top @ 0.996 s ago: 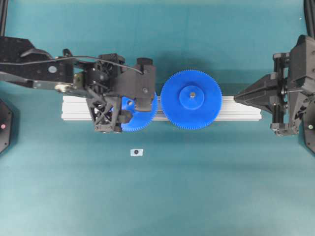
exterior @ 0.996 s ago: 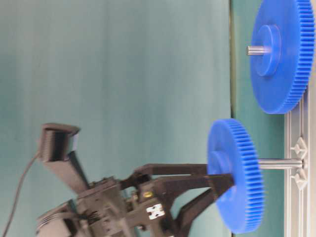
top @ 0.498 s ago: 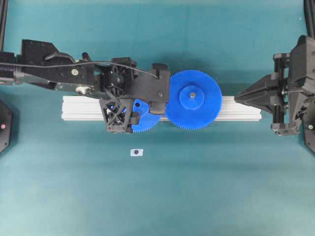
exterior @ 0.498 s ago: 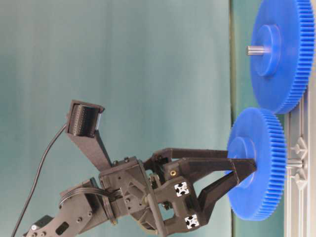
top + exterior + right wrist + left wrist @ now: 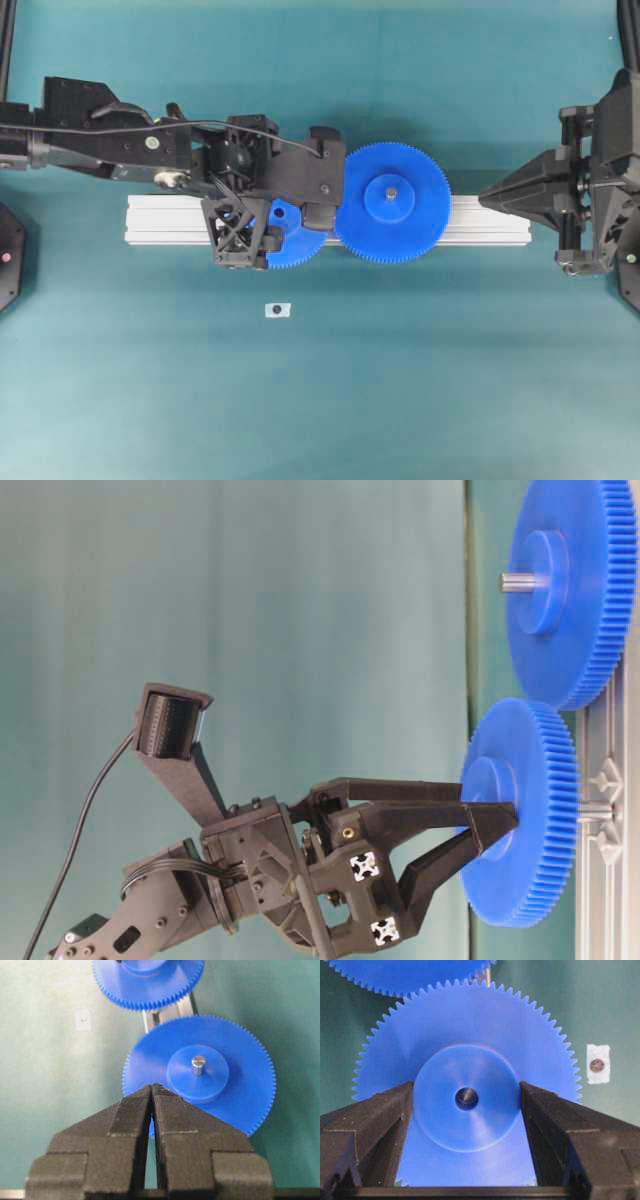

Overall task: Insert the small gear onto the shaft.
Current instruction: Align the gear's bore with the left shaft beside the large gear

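The left gripper (image 5: pixel 466 1097) is clamped on the small gear (image 5: pixel 465 1065), one black finger (image 5: pixel 380 1120) at nine o'clock of the raised hub and the other at three o'clock, both pressing its round wall. Dead centre in the hub, the shaft (image 5: pixel 466 1098) shows as a grey end sitting inside the hole. From table level, the left gripper (image 5: pixel 505 825) reaches in from the nine o'clock side, fingertips pinching the hub of the small gear (image 5: pixel 530 810), and the shaft (image 5: pixel 595 808) pokes out behind the disc toward the aluminium rail (image 5: pixel 608 780). The gear sits close to the rail with only a short stub of pin visible.

At twelve o'clock from it, the larger gear (image 5: pixel 570 590) stands on its own pin, its toothed rim right against the small one's rim; whether the teeth mesh I can't tell.

From overhead, the left gripper (image 5: pixel 270 215) covers most of the small gear (image 5: pixel 295 245), the larger gear (image 5: pixel 392 203) at its three o'clock, both on the rail (image 5: pixel 480 222). A white tag (image 5: pixel 277 310) lies on the green mat at six o'clock.

Far out at three o'clock, the right gripper (image 5: pixel 485 200) hangs clear, its fingers (image 5: pixel 132 1110) pressed together on nothing.
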Tool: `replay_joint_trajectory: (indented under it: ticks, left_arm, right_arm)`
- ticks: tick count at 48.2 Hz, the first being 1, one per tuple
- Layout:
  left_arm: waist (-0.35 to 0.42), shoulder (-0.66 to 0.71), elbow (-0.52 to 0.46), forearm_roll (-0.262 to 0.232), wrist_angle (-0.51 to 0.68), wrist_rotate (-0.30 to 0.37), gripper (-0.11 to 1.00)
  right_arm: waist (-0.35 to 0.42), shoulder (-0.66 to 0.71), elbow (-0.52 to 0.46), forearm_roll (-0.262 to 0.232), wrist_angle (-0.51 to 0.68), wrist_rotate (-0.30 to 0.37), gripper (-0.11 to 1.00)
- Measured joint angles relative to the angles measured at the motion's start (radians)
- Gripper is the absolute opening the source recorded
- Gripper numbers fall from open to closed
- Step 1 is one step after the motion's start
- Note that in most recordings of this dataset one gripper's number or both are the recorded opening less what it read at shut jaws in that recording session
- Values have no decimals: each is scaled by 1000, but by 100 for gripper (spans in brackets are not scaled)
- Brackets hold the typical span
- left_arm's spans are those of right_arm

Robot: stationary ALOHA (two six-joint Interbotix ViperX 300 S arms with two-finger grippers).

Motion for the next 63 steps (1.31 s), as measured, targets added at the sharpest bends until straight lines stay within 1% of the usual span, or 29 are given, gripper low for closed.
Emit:
replay_joint_trajectory:
  ticks: [9,20,48,63]
  left_arm:
    - [2,-2,0,0,0,-11,72]
    - [2,-2,3,2,-2,-41,72]
    - [6,-11,21,0,-9,-60,72]
    - [5,-31,60,2,-34,-72,73]
  right_arm:
    - [-2,2,0,2,-2,0,10]
    - [-2,0,2,2,-2,0,10]
    - [-2,0,5,6,0,0,10]
    - [-2,0,5,6,-2,0,10]
